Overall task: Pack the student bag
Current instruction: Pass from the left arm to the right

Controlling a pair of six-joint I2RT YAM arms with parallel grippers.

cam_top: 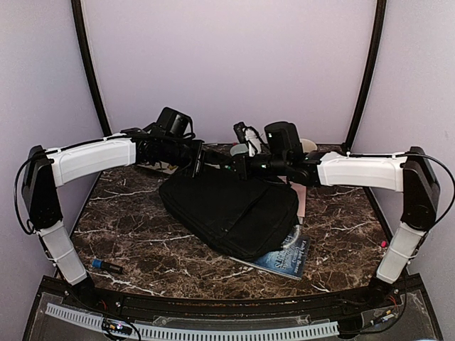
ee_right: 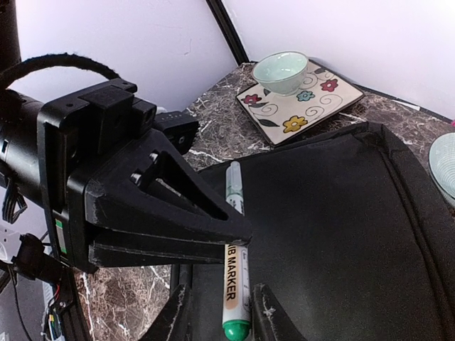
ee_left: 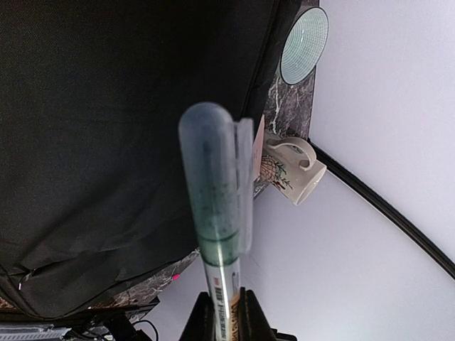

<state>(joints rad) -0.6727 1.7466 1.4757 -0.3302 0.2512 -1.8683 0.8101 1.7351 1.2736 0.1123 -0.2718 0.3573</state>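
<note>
Lettering "B MARKER" legible on marker point(ee_right: 235, 273) barrel; rest hidden. Left end effector point(ee_left: 226, 316) clamped on marker, above far edge of student bag point(cam_top: 227, 209). Right end effector point(ee_right: 219, 302) narrow, fingers flanking marker's green end, slight gap showing. Bag flat mid-surface point(cam_top: 128, 241), near right corner over blue book point(cam_top: 288, 257), title unreadable. Bare marble left of bag.

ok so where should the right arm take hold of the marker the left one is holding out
The labelled barrel by the green end of the marker, the stretch sticking out past the left fingers. Come in end-on, with the right fingers either side. The capped half carries a clip and sits beyond the left grip.
</note>
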